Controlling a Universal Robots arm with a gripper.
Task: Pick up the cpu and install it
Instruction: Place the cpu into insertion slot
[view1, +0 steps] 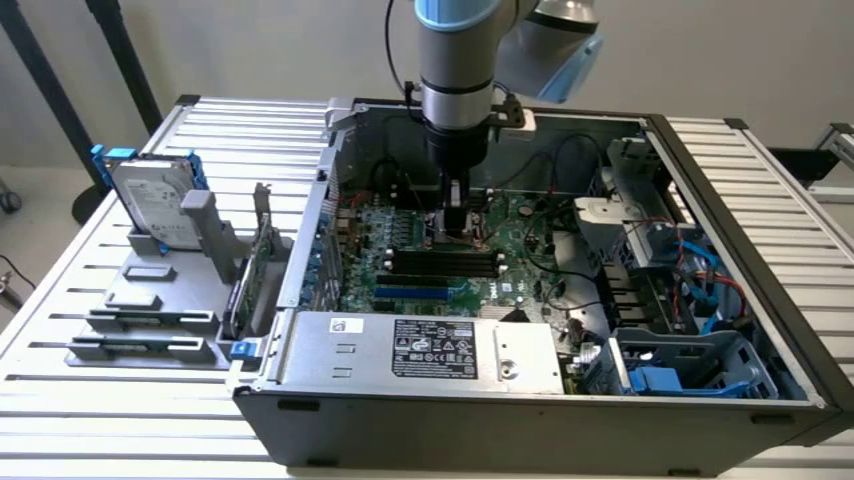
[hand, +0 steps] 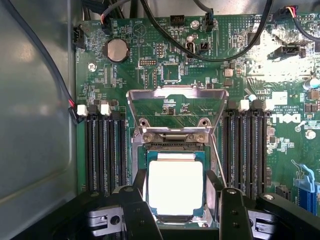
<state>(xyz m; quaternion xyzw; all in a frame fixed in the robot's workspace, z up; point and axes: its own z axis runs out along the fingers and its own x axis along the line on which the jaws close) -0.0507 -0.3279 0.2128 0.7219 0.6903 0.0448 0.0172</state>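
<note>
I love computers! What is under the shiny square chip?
Around the chip you can see the edges of a dark socket on the green board, with its metal lid flipped open. The chip covers whatever is directly beneath it.

You've got 1 arm (view1: 461, 70) w/ 1 gripper (hand: 182, 212), 2 fingers (hand: 135, 215). There's 1 open pc case (view1: 747, 180) on 1 slatted table (view1: 80, 440). Inside you see 1 green board (hand: 200, 80), 1 cpu (hand: 175, 187), 1 raised socket lid (hand: 176, 107), 1 coin battery (hand: 116, 50), 2 banks of memory slots (hand: 102, 150) (slots per bank: can't tell) and 1 power supply box (view1: 427, 350). Outside the case: 1 hard drive (view1: 150, 195), 1 grey rack (view1: 147, 310).
</note>
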